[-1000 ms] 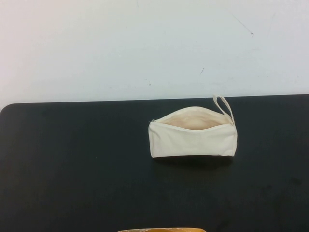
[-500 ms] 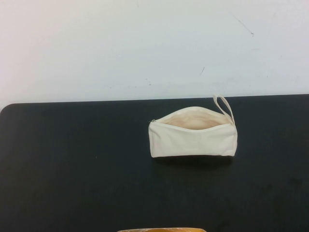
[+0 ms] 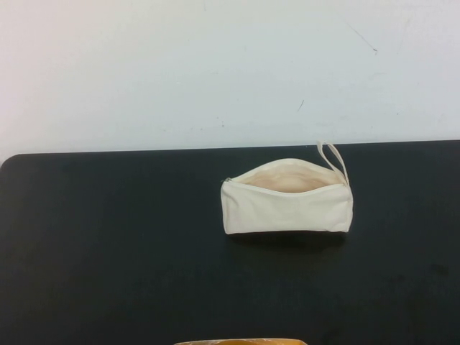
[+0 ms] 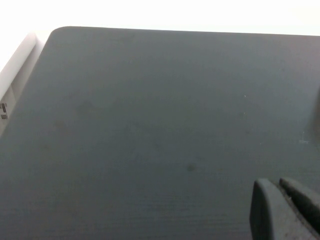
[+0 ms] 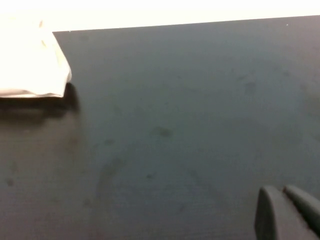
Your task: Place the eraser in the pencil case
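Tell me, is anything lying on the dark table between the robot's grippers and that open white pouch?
Nothing visible. The pencil case sits alone on the table, mouth open. The left gripper and right gripper hover over bare surface, away from it. No eraser appears in any view.

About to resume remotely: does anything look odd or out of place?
The eraser shows in no view. The pencil case lies unzipped on the black table. Left gripper and right gripper sit parked off to the sides, fingers together.
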You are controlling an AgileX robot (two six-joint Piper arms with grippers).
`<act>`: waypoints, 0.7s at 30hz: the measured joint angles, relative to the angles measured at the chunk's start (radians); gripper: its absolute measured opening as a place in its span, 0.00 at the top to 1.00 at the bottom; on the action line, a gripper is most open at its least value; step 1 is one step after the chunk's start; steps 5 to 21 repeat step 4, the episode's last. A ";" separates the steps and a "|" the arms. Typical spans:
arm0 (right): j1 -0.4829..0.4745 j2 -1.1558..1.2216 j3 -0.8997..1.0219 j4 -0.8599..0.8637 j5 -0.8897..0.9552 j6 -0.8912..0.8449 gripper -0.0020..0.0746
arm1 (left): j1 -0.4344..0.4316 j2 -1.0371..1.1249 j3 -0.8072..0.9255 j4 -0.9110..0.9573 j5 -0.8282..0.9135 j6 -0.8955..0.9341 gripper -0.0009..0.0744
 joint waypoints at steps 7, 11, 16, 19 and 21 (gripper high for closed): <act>0.000 0.000 0.000 -0.006 0.000 0.000 0.98 | 0.000 0.000 0.000 0.000 0.000 0.000 0.99; 0.000 0.000 0.000 -0.006 0.000 0.000 0.98 | 0.000 0.000 0.000 0.000 0.000 0.000 0.99; 0.000 0.000 0.000 -0.006 0.000 0.000 0.98 | 0.000 0.000 0.000 0.000 0.000 0.000 0.99; 0.000 0.000 0.000 -0.006 0.000 0.000 0.98 | 0.000 0.000 0.000 0.000 0.000 0.000 0.99; 0.000 0.000 0.000 -0.006 0.000 0.000 0.98 | 0.000 0.000 0.000 0.000 0.000 0.000 0.99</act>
